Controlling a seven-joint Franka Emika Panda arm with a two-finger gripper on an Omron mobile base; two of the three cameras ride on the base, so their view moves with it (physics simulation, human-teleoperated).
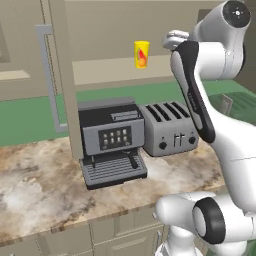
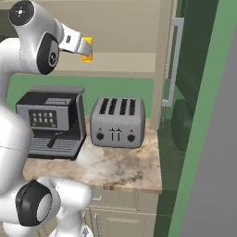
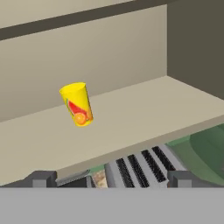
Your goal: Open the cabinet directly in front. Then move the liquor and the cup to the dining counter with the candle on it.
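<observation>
Small bright yellow tumbler cup (image 3: 77,104) stands upright on the beige cabinet shelf (image 3: 144,109), ahead-left of the spread, empty gripper (image 3: 111,179).

Two base views flank the arm, facing the cabinet (image 1: 60,75); the hand view looks closely at its cup (image 3: 78,104).

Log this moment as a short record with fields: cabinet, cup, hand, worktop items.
cabinet: both doors swung open, lower shelf exposed
cup: yellow cup upright on that shelf, nothing touching it
hand: hand open, fingers spread, in front of the shelf edge, short of the cup, holding nothing
worktop items: espresso machine and toaster side by side on the marble worktop below the cabinet
</observation>
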